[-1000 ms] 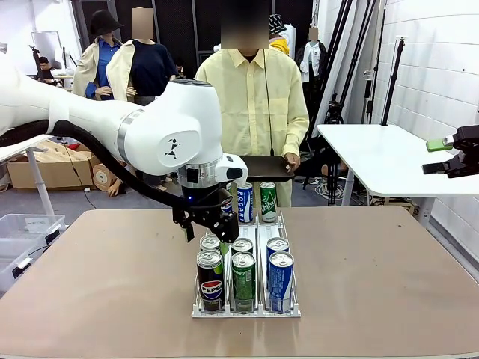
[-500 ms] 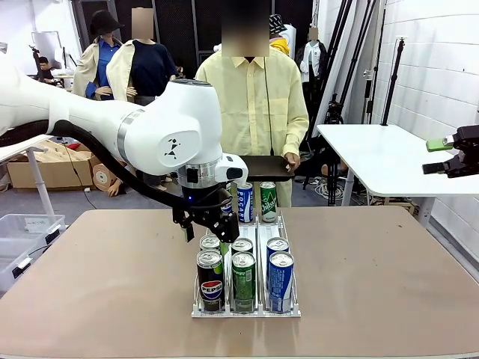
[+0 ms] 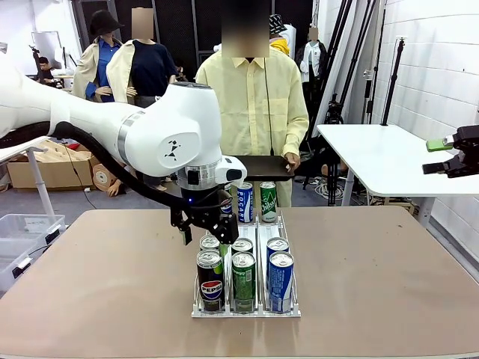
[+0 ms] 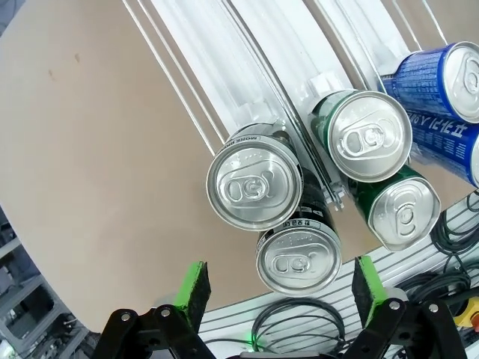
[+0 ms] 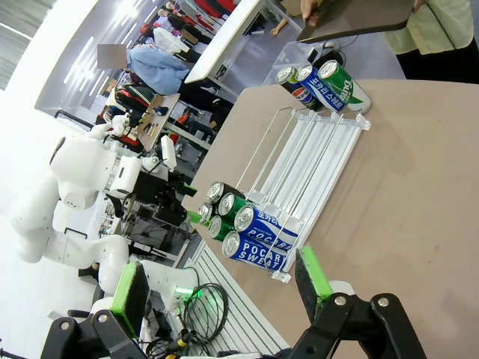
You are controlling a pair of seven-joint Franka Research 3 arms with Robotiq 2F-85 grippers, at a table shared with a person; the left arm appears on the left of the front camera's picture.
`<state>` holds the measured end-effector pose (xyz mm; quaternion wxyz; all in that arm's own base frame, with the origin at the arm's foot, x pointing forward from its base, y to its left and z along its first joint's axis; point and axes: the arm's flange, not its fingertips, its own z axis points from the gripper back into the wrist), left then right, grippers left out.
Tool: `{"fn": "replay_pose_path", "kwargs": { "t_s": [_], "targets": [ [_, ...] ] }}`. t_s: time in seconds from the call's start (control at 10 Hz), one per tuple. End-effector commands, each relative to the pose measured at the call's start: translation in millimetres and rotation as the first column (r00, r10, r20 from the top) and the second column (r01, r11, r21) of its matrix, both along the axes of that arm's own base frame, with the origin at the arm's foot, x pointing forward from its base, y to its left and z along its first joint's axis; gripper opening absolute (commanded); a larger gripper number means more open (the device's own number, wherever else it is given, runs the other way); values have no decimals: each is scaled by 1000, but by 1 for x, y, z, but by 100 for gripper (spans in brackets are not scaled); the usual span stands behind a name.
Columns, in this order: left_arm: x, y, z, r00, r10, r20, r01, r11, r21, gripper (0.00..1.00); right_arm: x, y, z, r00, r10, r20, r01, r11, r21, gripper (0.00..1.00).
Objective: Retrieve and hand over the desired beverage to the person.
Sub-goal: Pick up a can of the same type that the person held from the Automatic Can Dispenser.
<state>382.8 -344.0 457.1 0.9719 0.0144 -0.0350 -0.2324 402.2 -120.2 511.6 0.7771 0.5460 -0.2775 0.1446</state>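
Over the rack's point(image 4: 217, 52) left lane, left end effector point(image 4: 279, 284) hovers, fingers spread, above the black cans point(image 4: 254, 187) — touching none. Right end effector point(image 5: 222, 288) also spread (far right, off the desk point(image 3: 374, 284)). Person point(image 3: 254, 97) stands beyond.

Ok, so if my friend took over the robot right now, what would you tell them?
Left gripper: open, empty, hanging just above the black cans in the rack, left lane.
Right gripper: open, empty, raised off to the right.
Green cans and blue cans fill the other lanes. The person waits across the table holding a dark tray.
Done: nothing picked yet. Left: probably grip a black can, lift it, hand it over.
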Motion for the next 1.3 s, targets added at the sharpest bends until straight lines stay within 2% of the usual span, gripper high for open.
{"fn": "replay_pose_path", "kwargs": {
  "t_s": [0.0, 0.4, 1.2],
  "targets": [
    [-1, -1, -6, 999, 35, -15, -35, 999, -14, 100, -1, 1, -1, 1000, 4, 7, -4, 1000, 0, 100],
    [7, -17, -18, 998, 40, -41, -41, 999, -7, 100, -1, 1, -1, 1000, 4, 7, -4, 1000, 0, 100],
    [8, -20, -40, 987, 136, -91, -134, 991, 22, 100, -1, 1, -1, 1000, 4, 7, -4, 1000, 0, 100]
  ]
}}
